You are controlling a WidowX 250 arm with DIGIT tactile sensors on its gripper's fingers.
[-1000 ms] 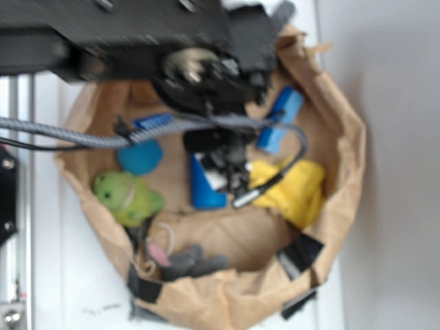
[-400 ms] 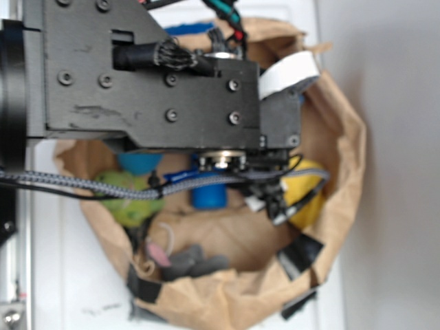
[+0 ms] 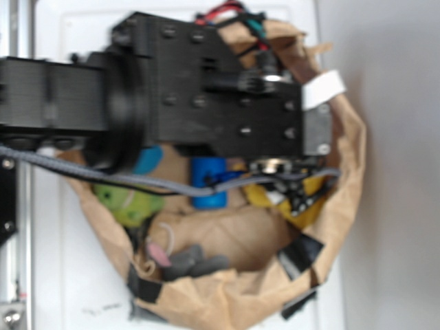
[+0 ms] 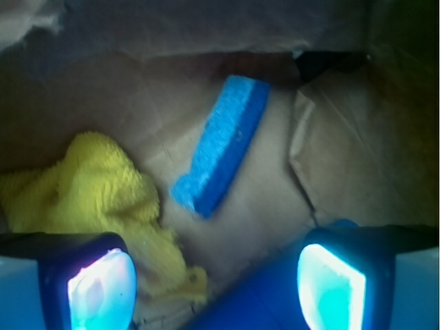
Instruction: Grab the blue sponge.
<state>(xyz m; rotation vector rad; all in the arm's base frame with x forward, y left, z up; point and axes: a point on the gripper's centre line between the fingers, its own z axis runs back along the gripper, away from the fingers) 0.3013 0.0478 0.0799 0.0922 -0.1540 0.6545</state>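
Observation:
The blue sponge (image 4: 223, 144) shows in the wrist view as a bright-blue porous block lying slanted on the brown paper floor of the bag. It is ahead of my gripper (image 4: 216, 289) and apart from it. The gripper is open, and its two glowing pads (image 4: 102, 289) stand wide at the bottom corners with nothing clamped between them. In the exterior view the black arm (image 3: 206, 103) hangs over the bag and hides the sponge.
A yellow cloth (image 4: 89, 192) lies left of the sponge. The blue bottle (image 3: 208, 182) lies under the arm, close beneath the jaws. A teal ball (image 3: 148, 159), a green toy (image 3: 127, 204) and a grey object (image 3: 189, 262) share the crumpled paper bag (image 3: 347, 179).
The arm has swung across the bag toward the right and now covers the sponge, which showed in the exterior view a second ago. The objects in the bag have not moved.

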